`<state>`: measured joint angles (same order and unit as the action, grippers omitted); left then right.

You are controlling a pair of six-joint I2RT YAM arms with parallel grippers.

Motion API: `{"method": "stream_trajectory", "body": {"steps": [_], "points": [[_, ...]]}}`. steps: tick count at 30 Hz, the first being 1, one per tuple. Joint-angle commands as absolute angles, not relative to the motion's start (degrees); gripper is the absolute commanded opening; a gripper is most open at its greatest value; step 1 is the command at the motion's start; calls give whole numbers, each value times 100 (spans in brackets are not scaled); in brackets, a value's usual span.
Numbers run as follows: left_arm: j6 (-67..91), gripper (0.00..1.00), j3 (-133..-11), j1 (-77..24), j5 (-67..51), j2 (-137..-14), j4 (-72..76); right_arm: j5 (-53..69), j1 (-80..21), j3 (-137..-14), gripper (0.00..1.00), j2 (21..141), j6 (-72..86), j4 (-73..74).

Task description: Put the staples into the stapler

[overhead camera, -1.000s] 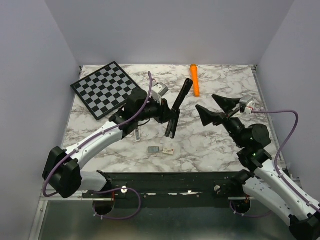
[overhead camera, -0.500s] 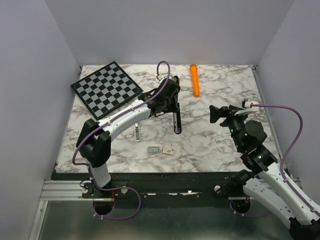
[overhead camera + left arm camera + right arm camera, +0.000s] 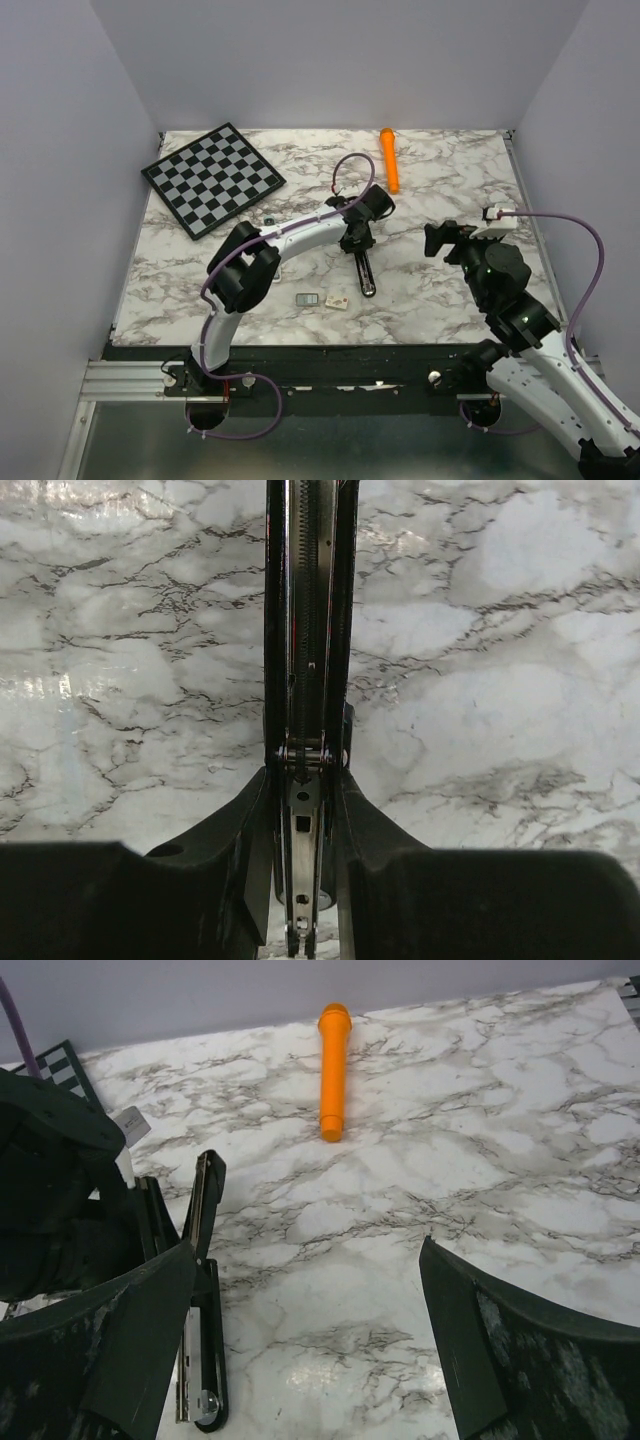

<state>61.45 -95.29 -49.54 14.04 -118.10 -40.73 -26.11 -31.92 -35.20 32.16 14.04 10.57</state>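
No legible text or markings.

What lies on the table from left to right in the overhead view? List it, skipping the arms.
checkerboard → staples → small white piece → stapler → orange marker

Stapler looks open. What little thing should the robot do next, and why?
Probably the right pincer should reach over for the staples. The left pincer is clamped on the stapler, whose top arm is lifted with the channel showing; the staples lie untouched nearby, and the right pincer is open and empty.
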Motion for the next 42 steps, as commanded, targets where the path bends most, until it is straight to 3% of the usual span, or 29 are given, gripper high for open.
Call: {"method": "stream_trajectory", "body": {"steps": [1, 6, 10, 14, 20, 28, 33, 42], "points": [[6810, 1, -9747, -5010, 1705, -12049, -4403, -2672, -3225, -3358, 100, 3059, 1450, 1415], [6978, 12, -9966, -5071, 1740, -12409, -4605, -2646, -3226, -3226, 100, 2927, 1354, 1538], [7084, 26, -9967, -5106, 1688, -12437, -4588, -2637, -3226, -3191, 100, 2874, 1345, 1626], [7084, 49, -9897, -5115, 1653, -12366, -4491, -2637, -3226, -3190, 100, 2874, 1362, 1661], [6935, 67, -9888, -5098, 1626, -12191, -4377, -2558, -3226, -3313, 100, 2953, 1380, 1687], [6531, 91, -9045, -4861, 2082, -10821, -3544, -1803, -3226, -3831, 100, 3374, 1494, 2082], [5777, 98, -7720, -4422, 2267, -9251, -2690, -996, -3226, -4052, 100, 3770, 1994, 2276], [3737, 99, -5619, -3534, 3049, -6464, -1477, 413, -3234, -3586, 100, 3971, 2373, 1810]]}}
